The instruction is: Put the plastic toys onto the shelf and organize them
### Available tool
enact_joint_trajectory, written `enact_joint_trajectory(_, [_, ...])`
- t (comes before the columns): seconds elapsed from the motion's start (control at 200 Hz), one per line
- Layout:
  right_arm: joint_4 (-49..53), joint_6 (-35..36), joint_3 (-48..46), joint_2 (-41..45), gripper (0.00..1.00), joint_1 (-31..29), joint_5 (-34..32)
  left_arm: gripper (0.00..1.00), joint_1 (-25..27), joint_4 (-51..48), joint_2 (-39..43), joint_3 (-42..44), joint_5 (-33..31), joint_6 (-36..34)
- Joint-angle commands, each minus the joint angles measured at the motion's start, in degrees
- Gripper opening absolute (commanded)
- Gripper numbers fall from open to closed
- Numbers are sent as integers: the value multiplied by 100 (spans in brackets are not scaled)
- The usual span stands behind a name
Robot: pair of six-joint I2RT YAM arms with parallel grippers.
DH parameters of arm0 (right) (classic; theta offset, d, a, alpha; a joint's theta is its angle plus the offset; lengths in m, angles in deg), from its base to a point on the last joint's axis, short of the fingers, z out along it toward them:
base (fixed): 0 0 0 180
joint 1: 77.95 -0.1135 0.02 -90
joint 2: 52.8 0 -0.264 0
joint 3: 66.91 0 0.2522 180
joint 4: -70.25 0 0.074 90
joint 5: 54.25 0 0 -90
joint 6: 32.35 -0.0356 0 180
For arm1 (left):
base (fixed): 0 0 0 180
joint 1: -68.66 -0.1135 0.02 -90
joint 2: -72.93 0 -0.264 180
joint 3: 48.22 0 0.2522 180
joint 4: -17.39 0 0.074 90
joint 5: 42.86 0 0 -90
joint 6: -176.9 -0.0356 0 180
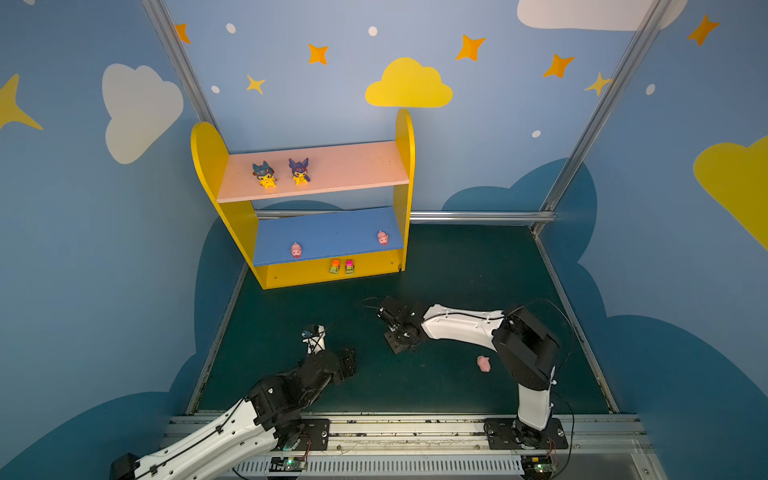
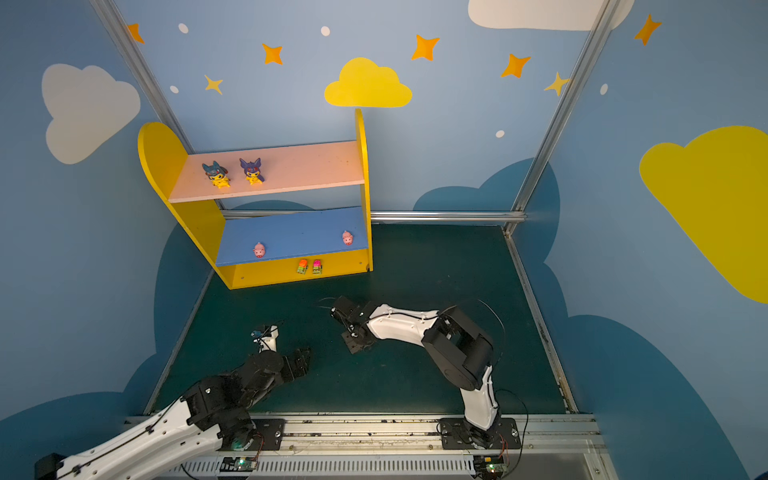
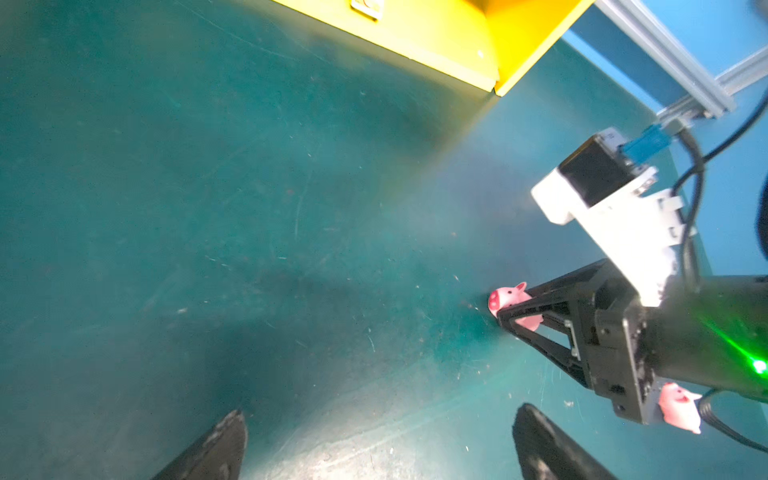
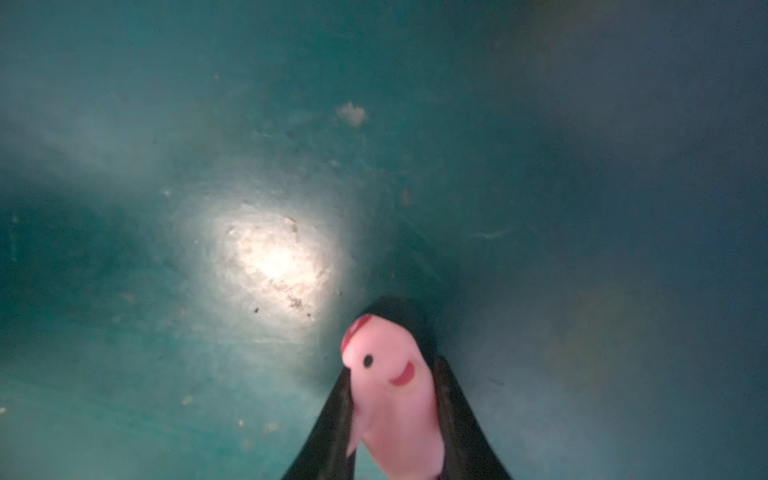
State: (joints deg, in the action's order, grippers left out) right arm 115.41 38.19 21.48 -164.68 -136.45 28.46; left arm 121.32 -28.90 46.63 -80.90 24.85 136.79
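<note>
The right gripper had its jaws drawn tight on a pink pig, pinched between the two black fingers with its snout poking past the tips, low over the green mat. Whether it touched the mat could not be told, and in both top views it was hidden under the gripper, which pointed down near the mat's middle. The left gripper had its jaws spread wide with nothing between them, left of the right one and a little nearer. A second pig lay loose on the mat to the right, just beside the right arm. At the far left stood the shelf. On its pink upper board, toward the left end, a blue-hooded figurine and a purple-hooded figurine stood side by side. On the blue lower board a third pig sat left of middle and a fourth pig at the right end. On the yellow base an orange-topped car and a pink-topped car sat side by side.
</note>
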Motion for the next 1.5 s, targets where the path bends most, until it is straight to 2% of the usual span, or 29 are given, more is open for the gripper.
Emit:
enact_joint_trajectory(0.0, [-8, 278, 184, -254, 30, 84, 175, 100, -12, -282, 65, 54, -207, 100])
enact_joint_trajectory(0.06, [-24, 276, 154, -260, 38, 101, 194, 100, -24, -235, 30, 72, -229, 99])
enact_joint_trajectory(0.155, [-89, 220, -7, -146, 59, 126, 151, 100, -36, -128, -79, 56, -222, 30])
enact_joint_trajectory(0.27, [-106, 172, -208, 7, 67, 159, 135, 100, -63, 3, -287, -11, -190, -60])
enact_joint_trajectory(0.656, [59, -49, -886, 517, 67, 342, -228, 100, -79, 213, -579, -130, -91, -137])
enact_joint_trajectory(1.067, [445, 118, -605, 392, 67, 695, -612, 100, -94, 48, -575, -279, -136, -243])
enact_joint_trajectory(1.492, [213, 259, -272, 219, 67, 943, -638, 100, -103, 44, -569, -312, -147, -243])
